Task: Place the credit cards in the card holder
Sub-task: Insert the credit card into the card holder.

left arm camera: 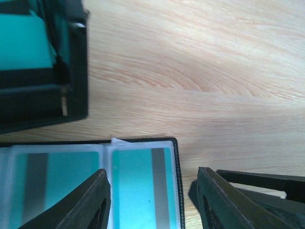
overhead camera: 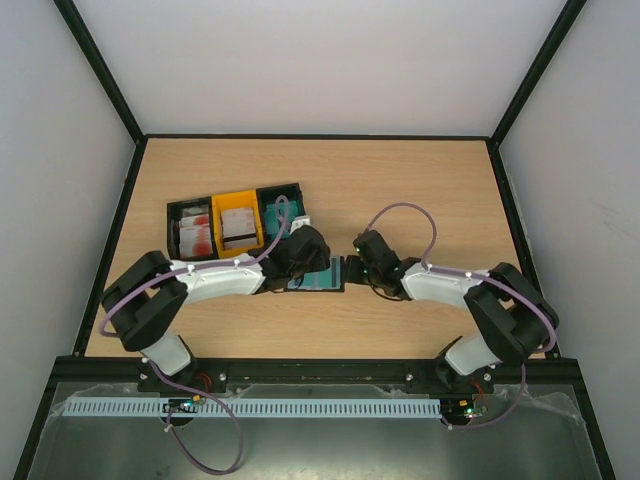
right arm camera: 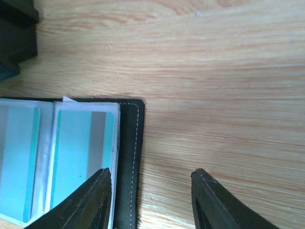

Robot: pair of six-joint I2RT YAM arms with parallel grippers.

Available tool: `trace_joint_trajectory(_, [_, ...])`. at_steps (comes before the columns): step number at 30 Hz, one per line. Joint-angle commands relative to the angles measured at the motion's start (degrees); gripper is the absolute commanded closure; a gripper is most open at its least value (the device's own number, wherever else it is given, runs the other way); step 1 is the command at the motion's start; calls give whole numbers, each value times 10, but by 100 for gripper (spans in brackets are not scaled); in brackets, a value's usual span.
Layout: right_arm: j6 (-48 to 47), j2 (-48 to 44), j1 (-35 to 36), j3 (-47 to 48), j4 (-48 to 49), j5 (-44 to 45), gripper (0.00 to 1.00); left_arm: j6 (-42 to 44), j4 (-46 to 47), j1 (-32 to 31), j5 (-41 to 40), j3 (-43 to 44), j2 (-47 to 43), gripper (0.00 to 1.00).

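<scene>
Card holder (right arm camera: pixel 127 157) lying open on surface (overhead camera: pixel 420 190) between both arms, two teal credit cards (left arm camera: pixel 136 191) already sleeved. Left pincer (left arm camera: pixel 153 176) and right pincer (right arm camera: pixel 150 177) both spread, gripping nothing. Red-and-white cards (overhead camera: pixel 196 237) waiting in bins (overhead camera: pixel 240 196); judged partway done.

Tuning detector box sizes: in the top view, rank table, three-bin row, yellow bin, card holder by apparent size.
1. table
2. three-bin row
3. yellow bin and card holder: unranked. They look close, and the card holder is partly covered from above, so its full outline can't be seen.
</scene>
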Motion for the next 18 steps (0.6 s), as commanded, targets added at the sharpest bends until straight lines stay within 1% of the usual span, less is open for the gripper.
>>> trace_joint_trajectory(1, [-23,-33,11,30,-67,53,54,11,-67,7,-65,-25,-35,49])
trace_joint_trajectory(5, [-33,-21,36,58,-80,47,55,-2,-61,20,-54,-58,-49,53])
trace_joint_trajectory(9, [-30,16,74,83,-67,21,59,-14,-52,30,-46,-88,-64,53])
trace_joint_trajectory(13, [-22,60,96,104,-44,-20,61,-24,-30,47,-24,-124,-79,52])
trace_joint_trajectory(14, [-22,71,97,107,-39,-28,62,-25,-24,50,-19,-130,-81,53])
trace_joint_trajectory(18, [-21,96,97,111,-23,-60,70,-25,-6,59,-1,-146,-82,60])
